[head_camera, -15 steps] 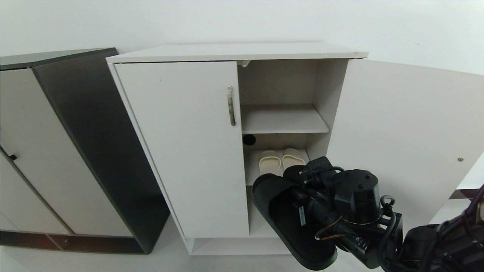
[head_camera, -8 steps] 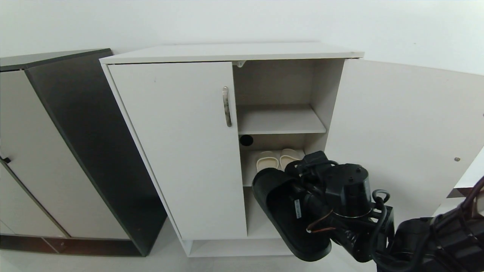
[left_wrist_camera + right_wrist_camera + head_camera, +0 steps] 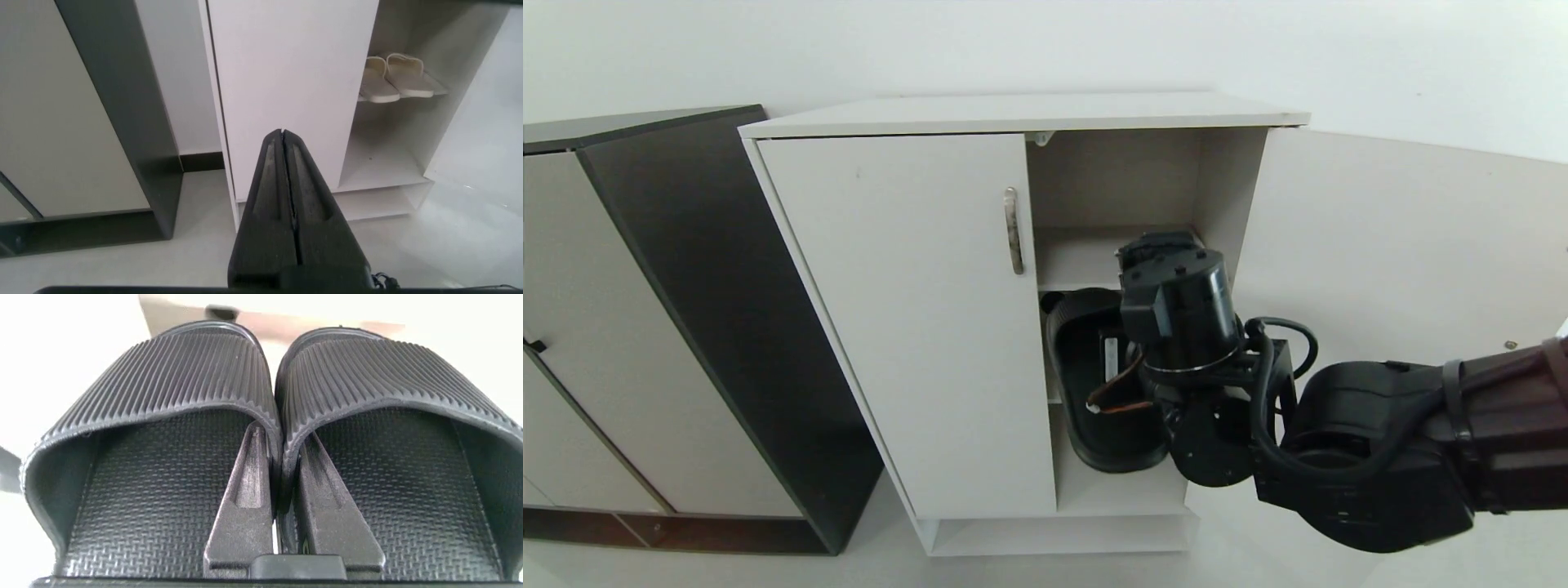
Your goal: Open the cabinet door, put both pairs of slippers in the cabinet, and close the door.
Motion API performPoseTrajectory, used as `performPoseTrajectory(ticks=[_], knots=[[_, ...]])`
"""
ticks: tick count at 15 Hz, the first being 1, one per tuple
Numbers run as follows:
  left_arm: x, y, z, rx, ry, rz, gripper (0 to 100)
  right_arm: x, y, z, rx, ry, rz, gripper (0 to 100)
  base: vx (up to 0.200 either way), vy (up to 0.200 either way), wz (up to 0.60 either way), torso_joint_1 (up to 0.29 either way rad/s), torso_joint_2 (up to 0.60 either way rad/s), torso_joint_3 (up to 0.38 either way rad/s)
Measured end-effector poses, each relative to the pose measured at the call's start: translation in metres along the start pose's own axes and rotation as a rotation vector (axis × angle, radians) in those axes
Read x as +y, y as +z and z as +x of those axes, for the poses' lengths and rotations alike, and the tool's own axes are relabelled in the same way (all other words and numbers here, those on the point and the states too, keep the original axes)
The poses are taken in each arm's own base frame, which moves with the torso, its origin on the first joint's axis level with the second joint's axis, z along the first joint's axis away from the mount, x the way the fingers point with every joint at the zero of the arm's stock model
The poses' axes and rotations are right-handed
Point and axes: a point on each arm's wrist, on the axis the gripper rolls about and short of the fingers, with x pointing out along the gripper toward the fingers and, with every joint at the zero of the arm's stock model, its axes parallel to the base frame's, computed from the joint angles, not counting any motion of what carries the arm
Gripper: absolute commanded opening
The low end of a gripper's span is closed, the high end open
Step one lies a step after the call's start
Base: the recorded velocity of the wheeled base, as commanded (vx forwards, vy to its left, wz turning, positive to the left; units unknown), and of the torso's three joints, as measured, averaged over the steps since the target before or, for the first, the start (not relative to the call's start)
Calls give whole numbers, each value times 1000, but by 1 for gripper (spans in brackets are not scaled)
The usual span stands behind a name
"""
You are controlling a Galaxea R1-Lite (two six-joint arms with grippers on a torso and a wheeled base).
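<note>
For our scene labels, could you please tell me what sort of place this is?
Probably a home-style entryway or storage corner, perhaps staged: a white cabinet with shelves stands against a bare wall, cream slippers sit on one shelf, and a dark cabinet stands beside it.

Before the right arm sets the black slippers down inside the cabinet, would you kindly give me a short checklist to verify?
1. Right cabinet door swung wide open: ok.
2. Black slippers pinched together by the right end effector: ok.
3. Cream slippers stowed in the cabinet: ok.
4. Gap between the black and cream pairs: cannot tell.
5. Left end effector shut, outside the cabinet: ok.
</note>
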Motion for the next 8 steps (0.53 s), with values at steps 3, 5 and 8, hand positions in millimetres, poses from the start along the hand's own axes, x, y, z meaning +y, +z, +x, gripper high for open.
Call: performPoseTrajectory(ticks=[3, 5, 8], knots=[[0, 0, 0, 0, 0, 2, 0, 5, 17, 2, -36, -8, 7, 0, 0, 0, 0, 0, 0, 0], [0, 0, 0, 0, 0, 3, 0, 3, 17, 7, -28, -24, 1, 0, 0, 0, 0, 0, 0, 0], [0, 0, 0, 0, 0, 1, 0, -1, 14, 16, -20, -50, -1, 0, 0, 0, 0, 0, 0, 0]])
